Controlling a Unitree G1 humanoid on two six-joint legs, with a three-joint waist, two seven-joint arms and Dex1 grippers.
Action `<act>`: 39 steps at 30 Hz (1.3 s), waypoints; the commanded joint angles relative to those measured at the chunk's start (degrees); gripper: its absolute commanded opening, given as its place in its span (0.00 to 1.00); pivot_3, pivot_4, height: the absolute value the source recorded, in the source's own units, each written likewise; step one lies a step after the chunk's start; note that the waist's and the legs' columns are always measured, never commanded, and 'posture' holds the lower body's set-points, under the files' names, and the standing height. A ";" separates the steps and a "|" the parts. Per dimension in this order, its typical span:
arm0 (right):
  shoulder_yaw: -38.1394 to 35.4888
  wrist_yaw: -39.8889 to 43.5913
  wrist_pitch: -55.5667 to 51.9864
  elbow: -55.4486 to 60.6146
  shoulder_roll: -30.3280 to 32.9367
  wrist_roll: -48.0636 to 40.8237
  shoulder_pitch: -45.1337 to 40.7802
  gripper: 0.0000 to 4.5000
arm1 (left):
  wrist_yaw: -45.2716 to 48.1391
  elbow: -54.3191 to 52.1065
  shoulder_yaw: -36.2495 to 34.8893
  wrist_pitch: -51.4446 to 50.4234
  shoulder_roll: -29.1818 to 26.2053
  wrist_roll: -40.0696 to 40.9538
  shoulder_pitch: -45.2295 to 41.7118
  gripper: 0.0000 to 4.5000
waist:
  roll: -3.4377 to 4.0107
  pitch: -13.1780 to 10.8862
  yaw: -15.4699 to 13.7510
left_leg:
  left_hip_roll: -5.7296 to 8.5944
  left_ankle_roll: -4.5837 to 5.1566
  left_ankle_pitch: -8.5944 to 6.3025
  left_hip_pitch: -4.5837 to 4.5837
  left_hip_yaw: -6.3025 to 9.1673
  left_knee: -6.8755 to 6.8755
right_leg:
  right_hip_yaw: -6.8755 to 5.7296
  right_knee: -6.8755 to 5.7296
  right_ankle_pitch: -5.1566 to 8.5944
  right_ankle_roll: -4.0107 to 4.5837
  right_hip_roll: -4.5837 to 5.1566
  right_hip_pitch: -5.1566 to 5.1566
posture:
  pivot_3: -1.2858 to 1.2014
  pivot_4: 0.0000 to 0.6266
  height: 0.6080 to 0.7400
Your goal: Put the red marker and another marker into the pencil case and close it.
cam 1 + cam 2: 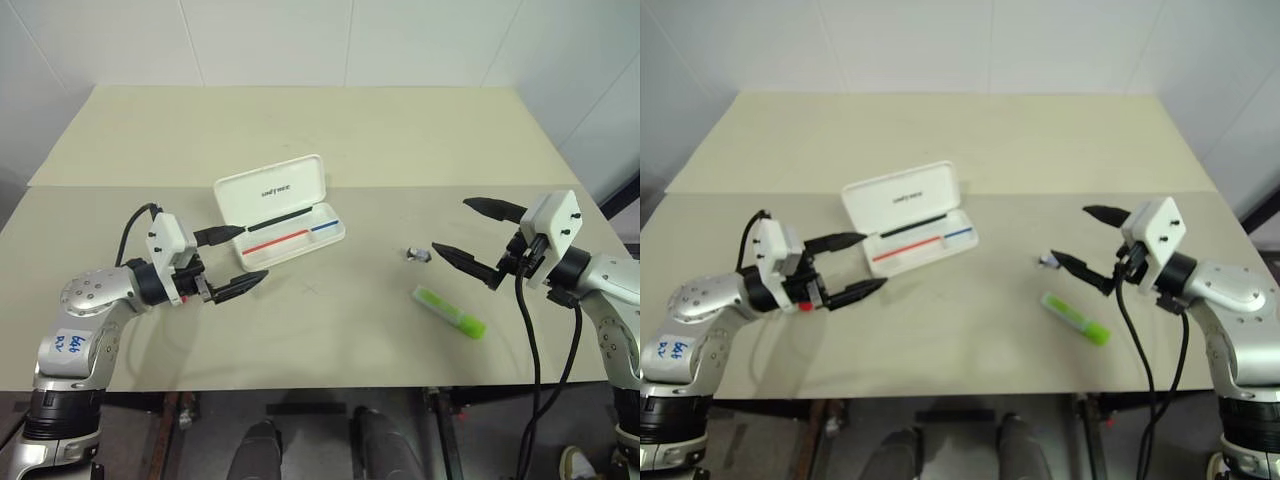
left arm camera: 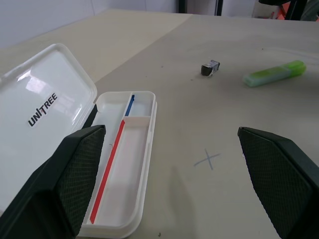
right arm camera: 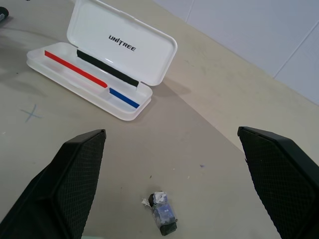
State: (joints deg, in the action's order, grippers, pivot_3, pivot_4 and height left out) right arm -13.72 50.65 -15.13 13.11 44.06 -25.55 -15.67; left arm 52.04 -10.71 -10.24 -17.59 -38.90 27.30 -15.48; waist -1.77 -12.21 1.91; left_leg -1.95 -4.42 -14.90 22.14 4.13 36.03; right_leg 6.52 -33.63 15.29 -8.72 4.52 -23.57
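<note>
The white pencil case (image 1: pixel 322 236) lies open left of the table's middle, its lid (image 1: pixel 270 188) tilted back, with red and blue stripes inside. The red marker is mostly out of view. A tiny red spot of it shows under my left hand. The other marker, a pale green highlighter (image 1: pixel 450 312) with a lime cap, lies flat on the table at the right. My left gripper (image 1: pixel 252 253) is open just off the case's near left corner, with nothing between its fingers. To the right of the highlighter, and above it, my right gripper (image 1: pixel 452 225) is open and empty.
A tiny grey metallic object (image 1: pixel 418 255) lies between the case and the right gripper, just beyond the highlighter. A faint pencilled cross (image 2: pixel 208 159) marks the beige table in front of the case. The table's front edge (image 1: pixel 330 388) runs close below both hands.
</note>
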 commanded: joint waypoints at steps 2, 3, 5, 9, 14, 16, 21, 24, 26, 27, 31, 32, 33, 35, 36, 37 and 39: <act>0.79 0.32 1.80 -0.37 -0.77 0.25 -1.84 1.00 | -0.45 -1.67 -0.46 0.60 -0.44 -0.14 -0.53 0.99 | 0.00 0.00 0.11 | 0.00 0.00 0.00 -0.01 0.00 0.00 | 0.00 -0.01 0.00 0.00 0.00 0.00 | 0.52 0.24 1.00; 1.12 0.24 2.27 -0.62 -1.30 0.51 -1.74 1.00 | -0.53 -1.91 -0.45 0.58 -0.39 -0.16 -0.28 0.99 | 0.00 0.00 0.09 | 0.00 0.00 0.00 -0.01 0.00 0.00 | 0.00 -0.01 0.00 0.00 0.00 0.00 | 0.52 0.24 1.00; 1.49 -0.18 2.78 -0.25 -1.98 0.86 -1.10 1.00 | -0.92 -2.62 -0.67 -0.08 -0.40 0.11 0.12 0.99 | 0.00 0.00 0.05 | 0.00 0.00 0.00 -0.02 0.00 0.00 | 0.00 -0.03 0.00 0.00 0.00 0.00 | 0.52 0.24 1.00; 1.56 -1.72 2.00 1.90 -3.68 0.23 -0.37 1.00 | -0.93 -1.79 0.64 -0.78 -0.24 -0.24 -1.44 0.99 | 0.00 0.00 -0.01 | 0.00 0.00 0.00 0.00 0.00 -0.01 | 0.00 -0.04 -0.07 -0.13 0.00 0.00 | 0.52 0.24 1.00; 2.73 -1.83 1.90 2.10 -4.60 0.55 -0.53 1.00 | -0.32 -0.02 1.01 -0.51 -0.73 -0.79 -3.46 0.99 | 0.00 0.00 -0.11 | 0.00 0.00 0.00 -0.01 0.00 0.03 | -0.01 -0.05 -0.07 -0.13 0.00 0.01 | 0.52 0.24 1.00; 3.33 -2.36 1.65 2.48 -4.87 0.70 -0.93 1.00 | 0.19 0.59 0.42 -0.46 -1.11 -0.46 -3.50 0.99 | 0.00 0.00 -0.10 | 0.00 0.00 0.00 -0.01 0.00 0.03 | 0.00 -0.05 -0.07 -0.12 0.00 0.00 | 0.52 0.24 1.00; 4.10 -2.38 2.24 1.78 -5.29 0.92 -2.36 1.00 | 0.10 2.56 2.16 0.27 -0.94 -2.59 -4.65 0.99 | 0.00 0.00 0.08 | 0.00 0.00 0.00 -0.02 0.00 0.00 | 0.00 -0.08 -0.08 -0.14 0.00 -0.01 | 0.52 0.24 1.00; 4.67 -2.90 2.22 2.23 -6.23 1.12 -2.58 1.00 | -0.62 4.08 2.88 0.53 -0.84 -4.26 -5.13 0.99 | 0.00 0.00 0.03 | 0.00 0.00 0.00 -0.02 0.00 0.01 | -0.01 -0.08 -0.08 -0.15 0.00 0.00 | 0.52 0.24 1.00; 4.98 -3.54 2.03 3.18 -6.95 1.25 -2.68 1.00 | -0.68 5.63 3.29 1.32 -0.89 -5.48 -5.39 0.91 | 0.00 0.00 0.03 | 0.00 0.00 0.00 -0.02 0.00 0.01 | -0.01 -0.08 -0.08 -0.15 0.00 -0.01 | 0.52 0.24 1.00; 5.22 -3.90 1.96 3.70 -7.26 1.36 -2.64 1.00 | -0.55 6.39 3.44 1.86 -0.98 -6.09 -5.43 0.85 | 0.00 0.00 0.03 | 0.00 0.00 0.00 -0.02 0.01 0.01 | -0.01 -0.08 -0.08 -0.15 0.00 -0.01 | 0.52 0.24 1.00; 4.79 -4.79 2.51 4.08 -7.95 1.20 -2.24 1.00 | 0.57 6.24 6.17 2.36 -0.67 -7.75 -5.59 0.56 | 0.00 0.00 -0.03 | 0.00 0.00 0.00 -0.01 0.01 0.00 | -0.01 -0.08 -0.08 -0.16 0.00 -0.01 | 0.52 0.24 1.00; 4.89 -5.06 2.65 4.27 -8.21 1.31 -2.05 1.00 | 0.21 6.15 6.96 2.63 -0.64 -8.83 -5.58 0.49 | 0.00 0.00 -0.04 | 0.00 0.00 0.00 -0.01 0.00 0.00 | -0.01 -0.07 -0.08 -0.16 0.00 -0.01 | 0.52 0.24 1.00; 4.95 -5.25 2.74 4.39 -8.39 1.39 -1.92 1.00 | -0.05 6.12 7.50 2.86 -0.63 -9.62 -5.58 0.41 | 0.00 0.00 -0.06 | 0.00 0.00 0.00 -0.01 0.00 0.00 | -0.01 -0.08 -0.08 -0.16 0.00 -0.01 | 0.52 0.24 1.00; 5.38 -5.98 2.96 4.93 -9.16 1.75 -1.67 1.00 | -0.66 6.70 8.26 3.35 -0.57 -11.06 -5.65 0.34 | 0.00 0.00 -0.08 | 0.00 0.00 0.00 -0.01 0.01 -0.01 | -0.01 -0.12 -0.12 -0.23 0.00 -0.02 | 0.52 0.24 1.00; 5.45 -6.32 3.12 5.06 -9.57 1.79 -1.56 1.00 | -1.04 7.06 8.81 3.40 -0.49 -11.87 -5.87 0.34 | 0.00 0.00 -0.09 | 0.00 0.00 0.00 -0.02 0.01 0.00 | -0.01 -0.12 -0.13 -0.23 0.00 -0.02 | 0.52 0.24 1.00; 5.59 -6.68 3.13 5.35 -9.94 1.88 -1.45 1.00 | -1.19 7.34 9.05 3.55 -0.52 -12.39 -5.91 0.34 | 0.00 0.00 -0.09 | 0.00 0.00 0.00 -0.02 0.01 0.00 | -0.01 -0.12 -0.13 -0.23 0.00 -0.02 | 0.52 0.24 1.00; 5.86 -7.16 3.22 5.75 -10.55 2.17 -1.15 1.00 | -1.97 8.73 9.49 3.76 -0.53 -13.89 -6.49 0.34 | 0.00 0.00 -0.07 | 0.00 0.00 0.00 -0.02 0.01 0.01 | -0.01 -0.12 -0.12 -0.22 0.00 -0.02 | 0.52 0.24 1.00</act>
State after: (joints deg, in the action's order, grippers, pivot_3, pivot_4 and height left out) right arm -7.31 44.31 -13.36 15.89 33.66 -23.19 -16.94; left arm 50.84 -2.37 -0.44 -15.01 -39.21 14.62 -20.98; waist -1.77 -12.21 1.84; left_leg -1.95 -4.41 -14.89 22.12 4.13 36.05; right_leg 6.51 -33.76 15.17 -8.94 4.51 -23.59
